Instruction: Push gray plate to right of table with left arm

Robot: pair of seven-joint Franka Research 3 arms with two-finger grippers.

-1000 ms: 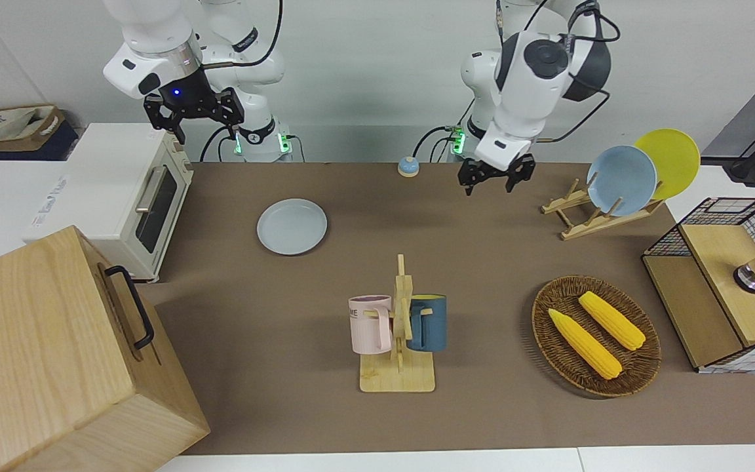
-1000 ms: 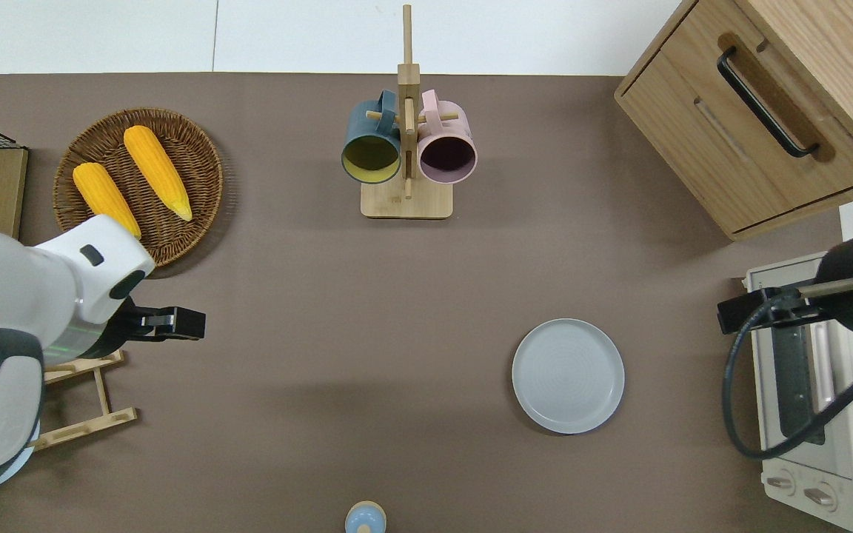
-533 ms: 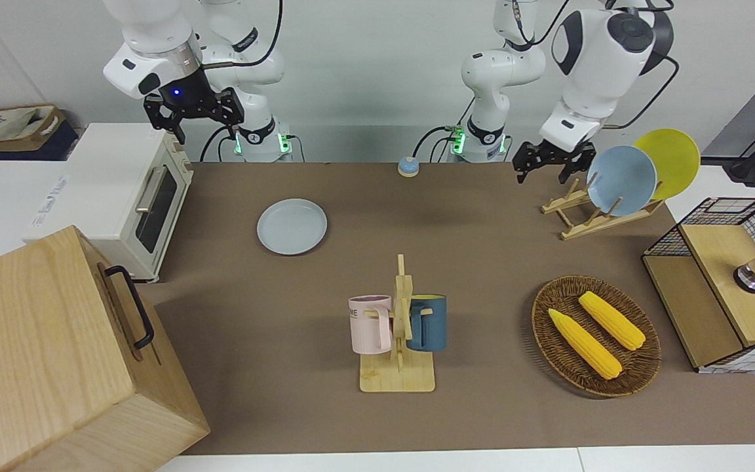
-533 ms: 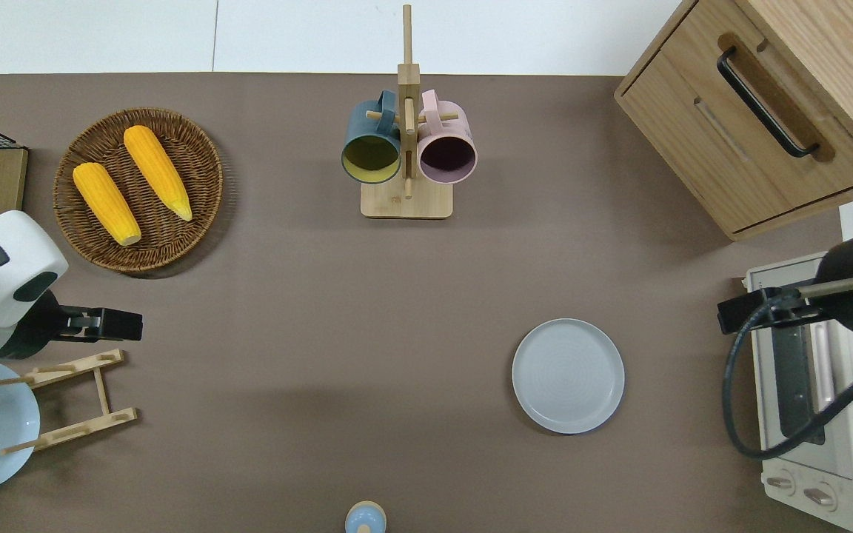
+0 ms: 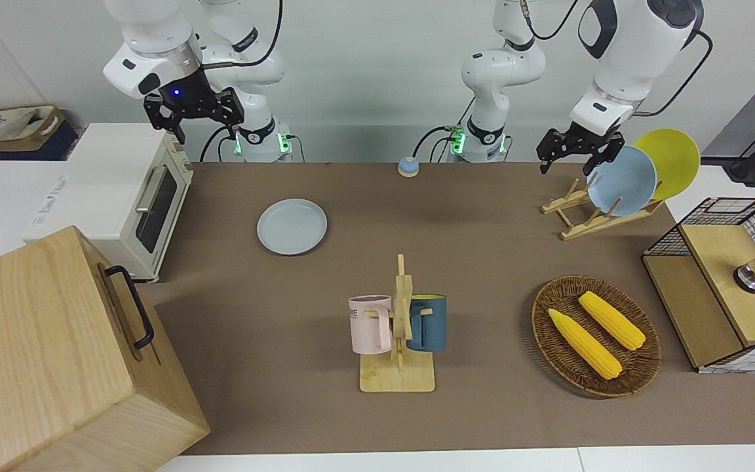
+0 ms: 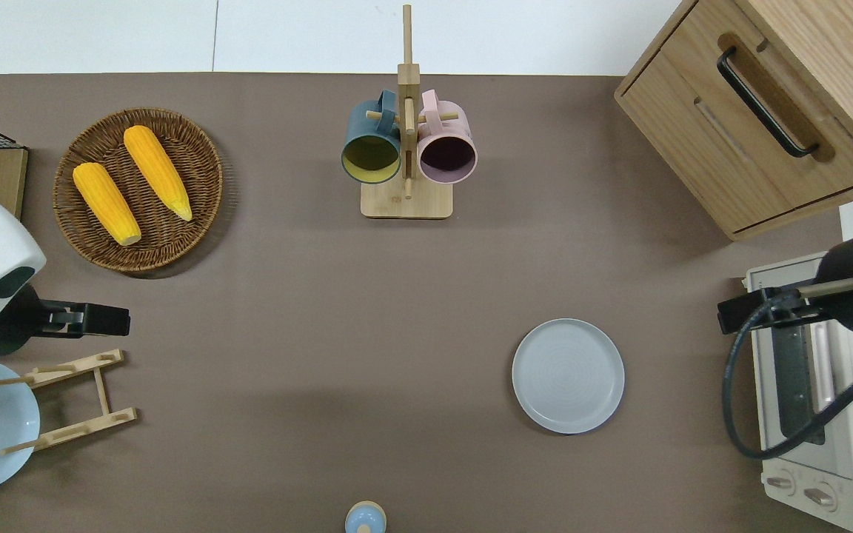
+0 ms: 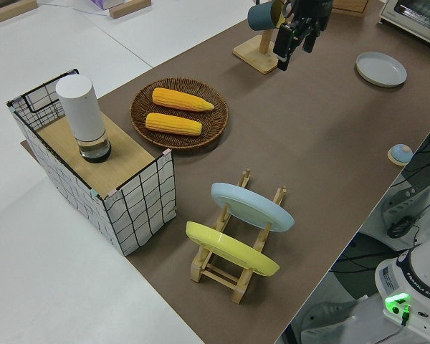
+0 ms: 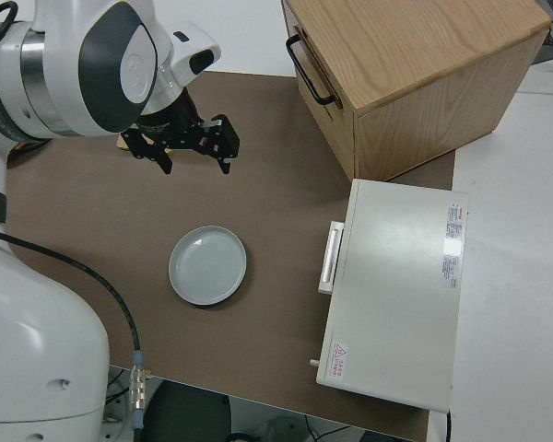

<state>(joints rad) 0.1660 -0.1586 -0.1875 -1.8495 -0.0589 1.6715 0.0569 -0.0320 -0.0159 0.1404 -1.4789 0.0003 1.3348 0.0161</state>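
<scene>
The gray plate [image 5: 291, 226] lies flat on the brown table [image 5: 482, 262] toward the right arm's end, beside the toaster oven and nearer to the robots than the mug rack; it also shows in the overhead view [image 6: 568, 375] and the right side view [image 8: 208, 266]. My left gripper [image 5: 574, 159] is open and empty, up in the air over the table between the plate rack and the corn basket in the overhead view [image 6: 121, 320], far from the plate. My right gripper [image 5: 208, 131] is open, and that arm is parked.
A white toaster oven [image 5: 122, 190] and a wooden cabinet [image 5: 43, 354] stand at the right arm's end. A mug rack [image 5: 398, 334] stands mid-table. A corn basket [image 5: 595, 334], a rack with blue and yellow plates [image 5: 603, 210] and a wire shelf [image 5: 725, 282] fill the left arm's end. A small bell [image 5: 407, 166] sits by the robots.
My left arm has moved a little further toward its own end and up and now hangs beside the plate rack. The gray plate and the right arm have not moved.
</scene>
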